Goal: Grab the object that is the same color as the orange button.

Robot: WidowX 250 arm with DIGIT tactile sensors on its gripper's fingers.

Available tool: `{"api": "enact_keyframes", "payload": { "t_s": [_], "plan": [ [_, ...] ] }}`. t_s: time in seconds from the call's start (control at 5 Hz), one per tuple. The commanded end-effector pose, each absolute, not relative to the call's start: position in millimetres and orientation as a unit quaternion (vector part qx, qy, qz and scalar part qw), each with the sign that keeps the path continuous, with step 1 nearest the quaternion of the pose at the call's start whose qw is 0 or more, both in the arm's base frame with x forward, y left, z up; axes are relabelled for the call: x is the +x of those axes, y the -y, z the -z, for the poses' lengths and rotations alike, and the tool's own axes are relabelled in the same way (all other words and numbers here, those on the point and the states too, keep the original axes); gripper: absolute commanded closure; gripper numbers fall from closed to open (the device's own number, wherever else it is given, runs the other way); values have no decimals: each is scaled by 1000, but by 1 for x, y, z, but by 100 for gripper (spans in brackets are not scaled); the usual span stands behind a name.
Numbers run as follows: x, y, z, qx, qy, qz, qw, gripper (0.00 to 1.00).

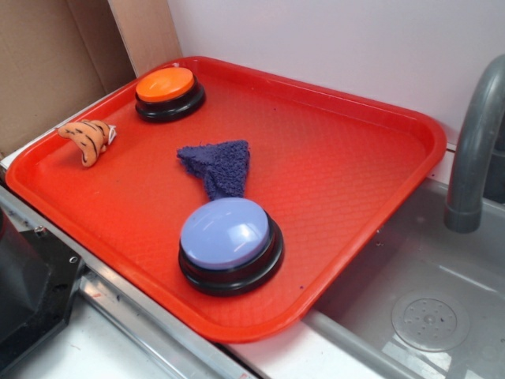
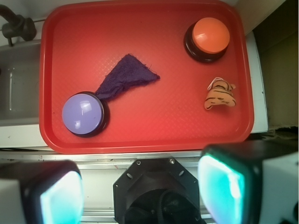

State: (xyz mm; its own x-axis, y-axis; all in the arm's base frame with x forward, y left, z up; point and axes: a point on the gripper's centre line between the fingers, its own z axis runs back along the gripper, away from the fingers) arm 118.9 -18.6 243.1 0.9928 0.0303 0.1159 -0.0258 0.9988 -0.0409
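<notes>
The object, a small curved orange plush toy with black stripes (image 1: 88,140) (image 2: 219,94), lies on the red tray (image 1: 339,166) (image 2: 177,126) near its left edge in the exterior view. The orange button (image 1: 167,90) (image 2: 210,37) on a black base stands just behind it in the tray's far corner. My gripper (image 2: 142,191) is open, its two teal-padded fingers (image 2: 222,189) wide apart with nothing between them. It hovers high above the robot's black base, outside the tray's near edge. The gripper does not show in the exterior view.
A lavender-blue button (image 1: 227,241) (image 2: 84,113) on a black base stands at the tray's near side, with a dark blue knitted cloth (image 1: 217,164) (image 2: 124,80) touching it. A grey faucet (image 1: 473,150) and sink basin (image 1: 426,316) lie right of the tray. Cardboard (image 1: 55,55) stands behind.
</notes>
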Motion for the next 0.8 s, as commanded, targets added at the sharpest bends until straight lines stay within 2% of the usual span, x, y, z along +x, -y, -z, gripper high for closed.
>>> {"api": "enact_keyframes", "payload": {
  "t_s": [0.0, 0.2, 0.4, 0.6],
  "plan": [
    [119, 19, -243, -20, 58, -14, 998, 0],
    [128, -2, -233, -33, 62, -74, 995, 0],
    [137, -23, -220, -33, 70, -133, 988, 0],
    [144, -49, -200, -19, 102, -220, 970, 0]
  ]
}}
